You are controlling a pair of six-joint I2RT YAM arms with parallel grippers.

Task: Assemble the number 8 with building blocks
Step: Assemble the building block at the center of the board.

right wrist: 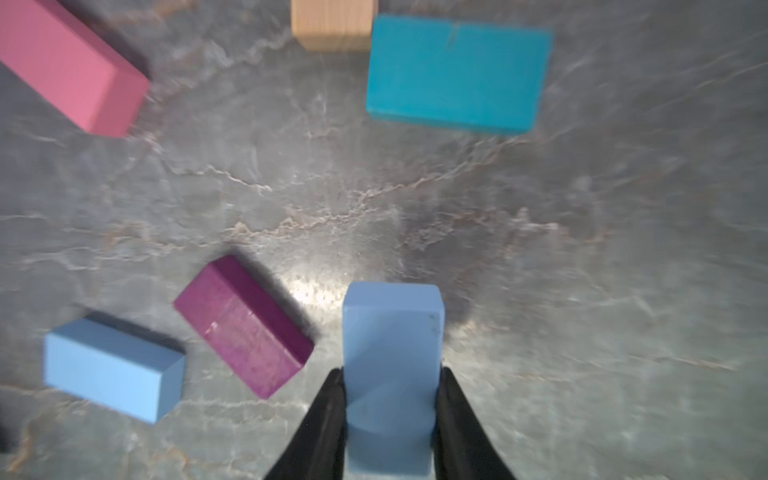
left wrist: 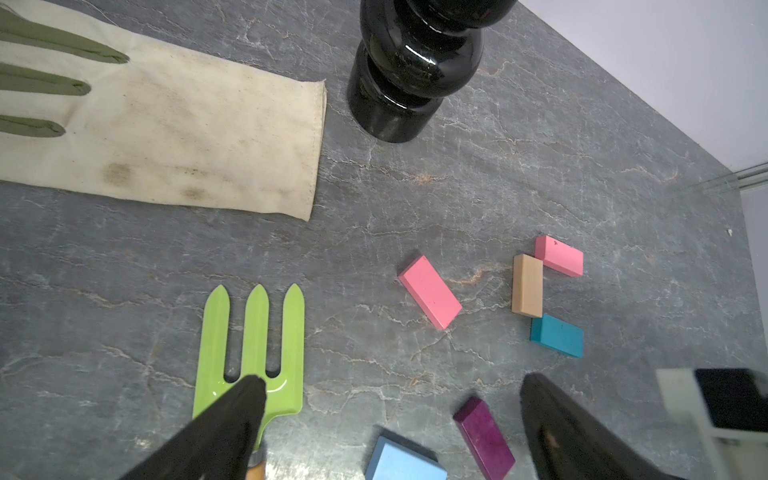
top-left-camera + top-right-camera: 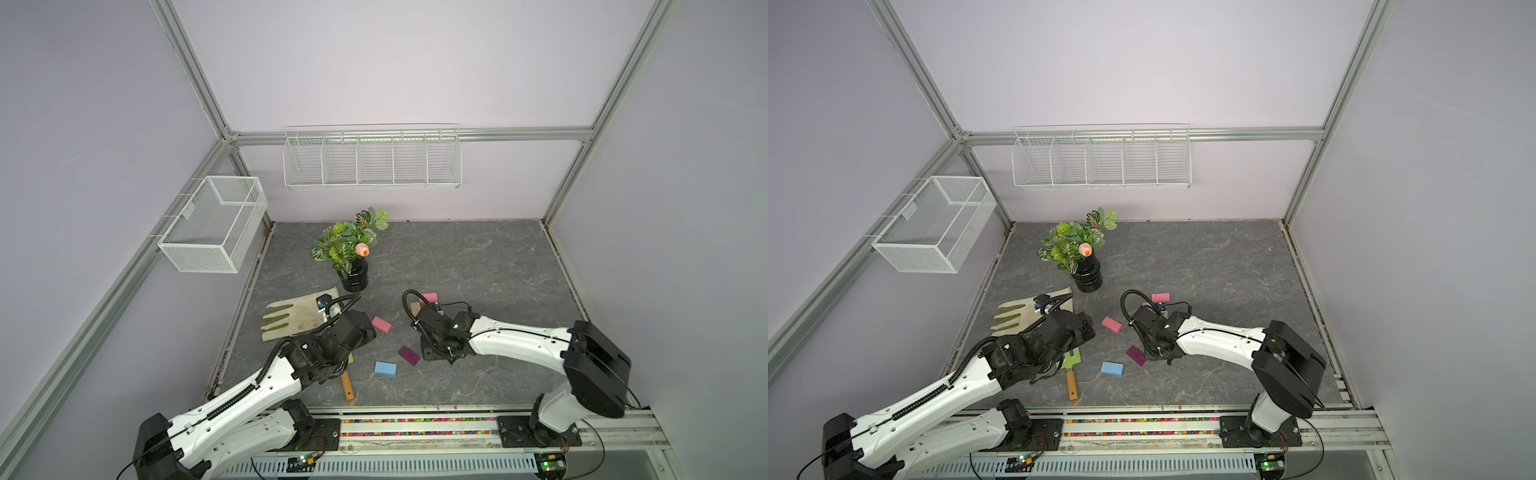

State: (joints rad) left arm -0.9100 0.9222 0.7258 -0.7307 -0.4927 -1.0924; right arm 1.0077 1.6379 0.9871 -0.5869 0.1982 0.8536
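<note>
**Right gripper** [image 1: 390, 374]: clenched on a blue block [image 1: 392, 328]. The jaws bear on its two long sides near mid-length, and only part of its length projects past the fingertips. The block appears lifted off the tabletop [image 3: 457, 257], about mid-width and nearer the front edge than the back, just beside the purple block [image 1: 243, 326]. This view is blurred.

**Left gripper** [image 2: 390, 380]: released, jaws wide, nothing between them. It hangs over the fork [image 2: 253, 353], on the side of the blocks toward the left edge.

**Loose blocks**: all lie flat.
- A second blue block [image 2: 405, 461] lies near the purple block, toward the front edge.
- A pink block [image 2: 430, 291] lies alone at an angle.
- Farther back, the tan block [image 2: 527, 285] meets a second pink block [image 2: 559, 255] at one end and the teal block [image 2: 557, 336] at the other. They are touching or very nearly so, a likely start of the figure.

**Handling (judged)**: the blocks look rigid, light and sturdy, with smooth painted faces that may slip. They are best pinched across the narrow width at mid-length. The present grip is near mid-length. Neighbouring blocks would shift at a light knock.

**Markings**: no brand or legible writing. The second pink block carries a small dark speck and the teal block a faint scratch.
</note>
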